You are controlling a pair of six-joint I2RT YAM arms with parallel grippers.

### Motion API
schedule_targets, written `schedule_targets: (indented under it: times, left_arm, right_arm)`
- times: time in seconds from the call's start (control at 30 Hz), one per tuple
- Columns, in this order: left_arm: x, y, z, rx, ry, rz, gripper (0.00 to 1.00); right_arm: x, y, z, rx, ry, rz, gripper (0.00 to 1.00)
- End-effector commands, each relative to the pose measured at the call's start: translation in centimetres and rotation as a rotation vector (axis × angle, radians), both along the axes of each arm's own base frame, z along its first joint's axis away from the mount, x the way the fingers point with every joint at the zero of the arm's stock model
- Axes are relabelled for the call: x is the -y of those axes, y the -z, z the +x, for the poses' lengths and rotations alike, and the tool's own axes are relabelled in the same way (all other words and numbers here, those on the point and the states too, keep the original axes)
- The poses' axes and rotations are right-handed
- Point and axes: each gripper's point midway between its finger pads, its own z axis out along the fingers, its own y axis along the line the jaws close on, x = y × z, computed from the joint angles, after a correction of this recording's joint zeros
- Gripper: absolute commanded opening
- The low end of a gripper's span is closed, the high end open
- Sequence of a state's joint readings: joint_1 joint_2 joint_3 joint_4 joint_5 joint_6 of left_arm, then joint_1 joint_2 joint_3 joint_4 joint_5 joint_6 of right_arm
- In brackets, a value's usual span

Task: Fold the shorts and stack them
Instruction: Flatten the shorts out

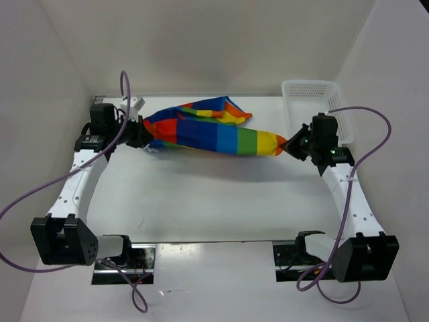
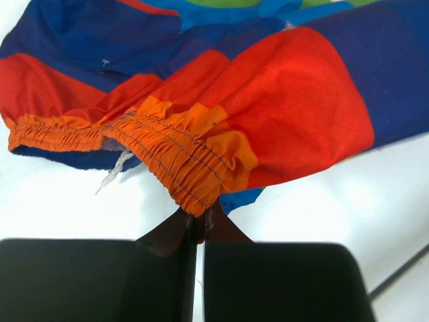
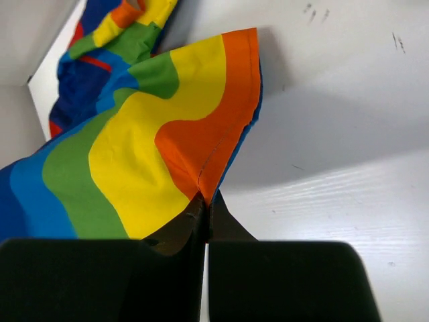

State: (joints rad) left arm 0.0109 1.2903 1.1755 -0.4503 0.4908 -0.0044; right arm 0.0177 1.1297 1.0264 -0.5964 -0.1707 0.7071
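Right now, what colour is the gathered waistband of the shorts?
Orange waistband; left wrist view shows it best.

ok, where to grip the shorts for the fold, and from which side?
Take the shorts by their ends, from outside: the gathered orange waistband from the left, the orange leg hem from the right. Both are stitched edges, easy to pinch. The left tool and right tool are shut there.
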Motion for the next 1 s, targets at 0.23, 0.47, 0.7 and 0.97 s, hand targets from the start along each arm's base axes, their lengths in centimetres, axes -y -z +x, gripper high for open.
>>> schedule_targets:
  times: [0.23, 0.47, 0.7, 0.97]
  left_arm:
    - [0.2, 3.3, -5.8, -0.148, 0.029, -0.06, 0.05]
    - [2.4, 12.9, -13.6, -0.391, 0.113, -0.151, 0.89]
    - [2.7, 16.8, -16.5, -0.513, 0.111, -0.169, 0.86]
    - [4.1, 18.1, -16.4, -0.454, 0.188, -0.195, 0.76]
  right_arm:
    - [0.0, 0.6, -2.8, -0.019, -0.003, -0.01, 0.0]
    - [-0.7, 3.0, -5.3, -0.066, 0.016, 0.057, 0.0]
    - [-0.5, 2.8, -4.9, -0.058, 0.022, 0.051, 0.0]
    - [-1.7, 4.8, -5.6, -0.097, 0.003, 0.085, 0.0]
